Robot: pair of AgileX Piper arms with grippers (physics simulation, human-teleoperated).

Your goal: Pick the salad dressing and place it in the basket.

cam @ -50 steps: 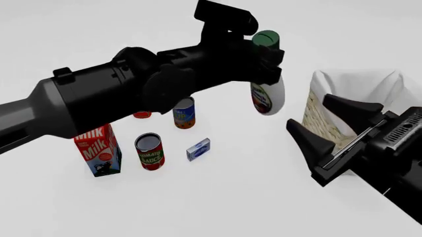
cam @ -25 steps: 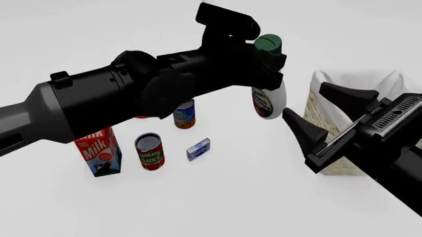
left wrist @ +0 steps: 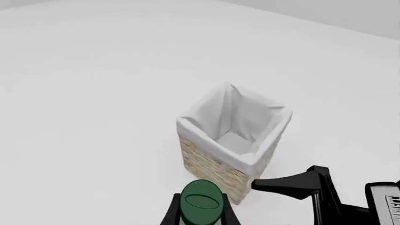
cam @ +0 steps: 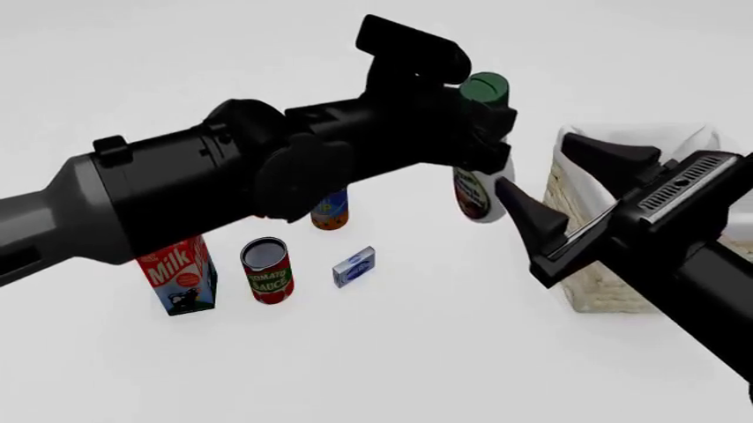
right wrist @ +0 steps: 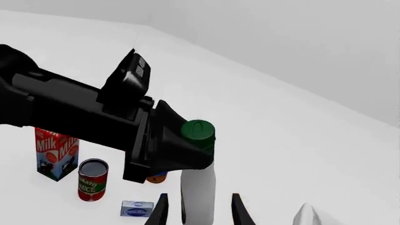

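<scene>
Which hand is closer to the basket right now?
Right. The right hand hangs open just in front of the basket, overlapping it in the front view. The left hand holds the dressing off to the basket's left.

The red-and-white cardboard carton [cam: 175,275] reads "Milk"; the red metal can [cam: 268,272] near it reads "TOMATO SAUCE". Other labels are illegible.

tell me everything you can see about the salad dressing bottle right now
The salad dressing is a white plastic-looking bottle with a dark green cap and an oval green-and-red label. It hangs upright in the air, clear of the table, held just under the cap by the left gripper. In the front view it sits left of the basket, not yet over it. The right gripper is open close beside it; contact cannot be told.
</scene>
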